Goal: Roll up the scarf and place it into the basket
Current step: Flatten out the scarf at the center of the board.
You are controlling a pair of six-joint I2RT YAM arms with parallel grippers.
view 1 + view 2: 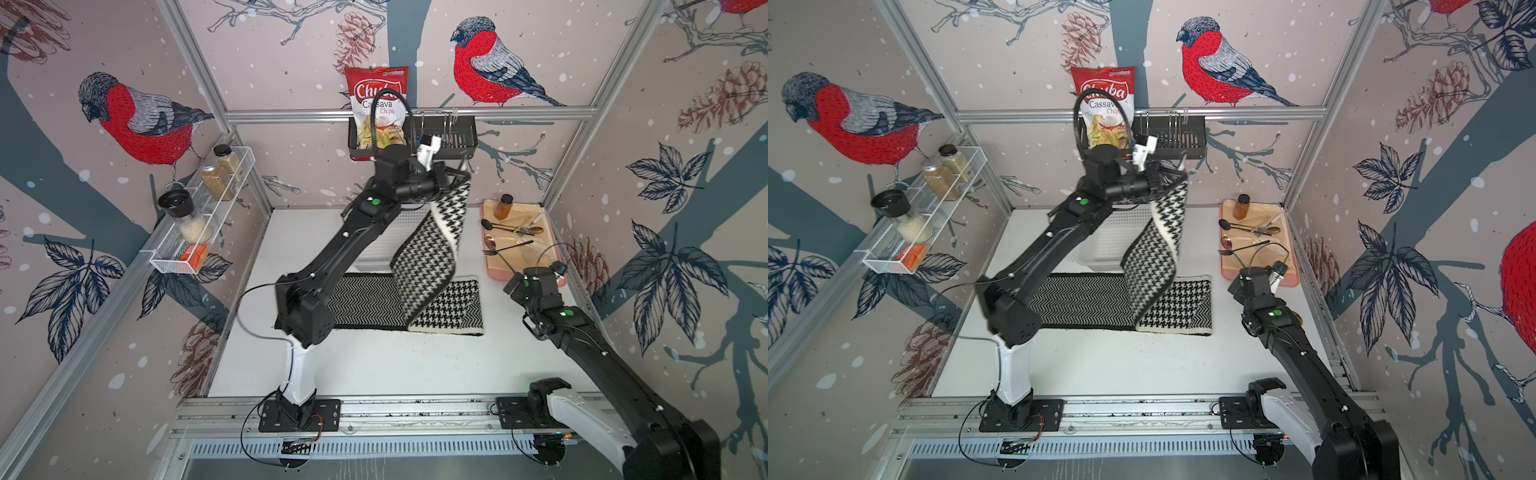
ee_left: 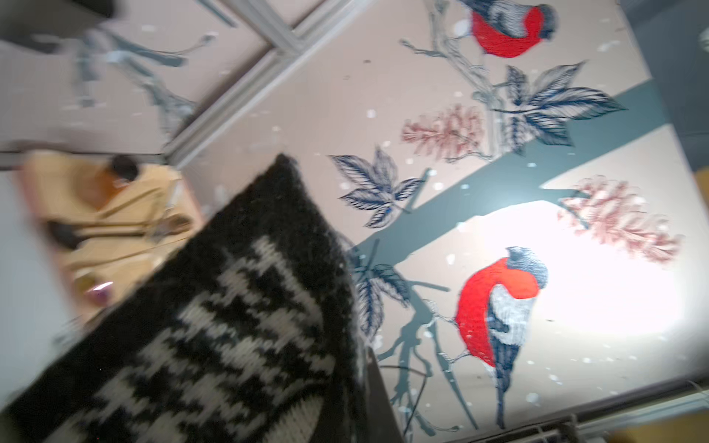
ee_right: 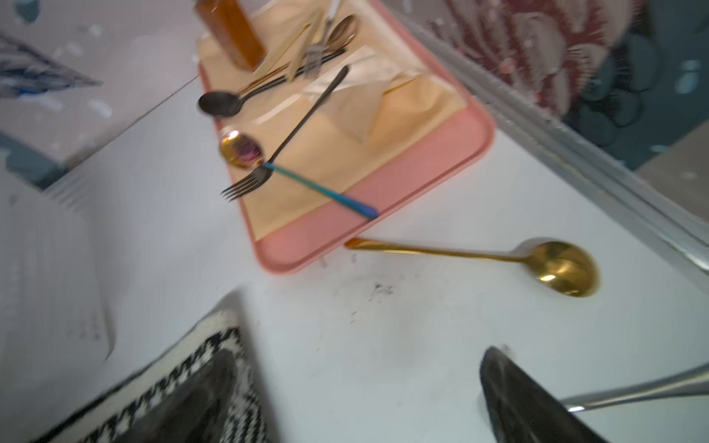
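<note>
Left claw [image 1: 457, 176] pinches scarf [image 1: 432, 257] end high, rest unrolled on bench [image 1: 374, 365]. Right claw [image 3: 356, 376] gaping, empty. Risk: trailing cloth snags basket [image 1: 1108, 239] rim.

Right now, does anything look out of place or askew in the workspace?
Yes. A gold spoon lies on the table, off the pink tray, its handle tip at the tray's edge. A black fork overhangs the tray's rim. The scarf is not rolled: the left gripper holds one end high while the rest lies flat.
</note>
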